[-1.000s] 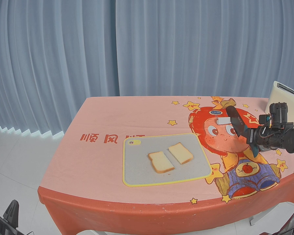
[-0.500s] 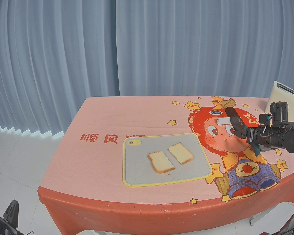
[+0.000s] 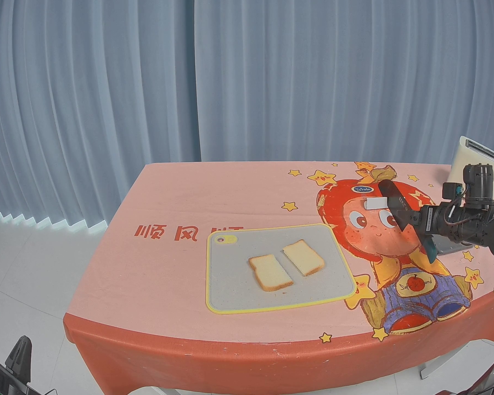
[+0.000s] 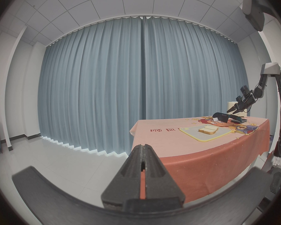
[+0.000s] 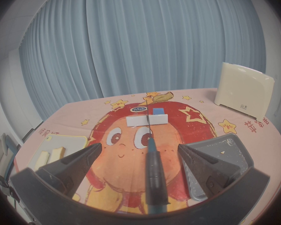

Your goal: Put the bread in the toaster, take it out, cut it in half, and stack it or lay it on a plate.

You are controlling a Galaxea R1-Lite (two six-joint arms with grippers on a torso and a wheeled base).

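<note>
Two bread halves (image 3: 270, 272) (image 3: 303, 257) lie side by side on the grey cutting board (image 3: 230, 286) with the yellow rim. The knife (image 3: 398, 204) lies to the right of the board, its blade set in a white holder (image 3: 375, 203). In the right wrist view the knife handle (image 5: 154, 172) sits between the spread fingers of my right gripper (image 5: 140, 147), which is open and does not touch it. The cream toaster (image 3: 480, 165) stands at the table's far right. My left gripper (image 4: 142, 150) is shut on nothing, low down and left of the table.
A grey tray (image 5: 221, 157) with a few crumbs lies beside the knife, toward the toaster (image 5: 243, 89). A small blue block (image 5: 158, 111) sits behind the white holder (image 5: 137, 121). The pink printed tablecloth (image 3: 175, 204) is bare left of the board. Blue curtains hang behind.
My right arm has drawn back to the right and risen slightly, away from the knife. The knife, bread halves and board have stayed where they were.
</note>
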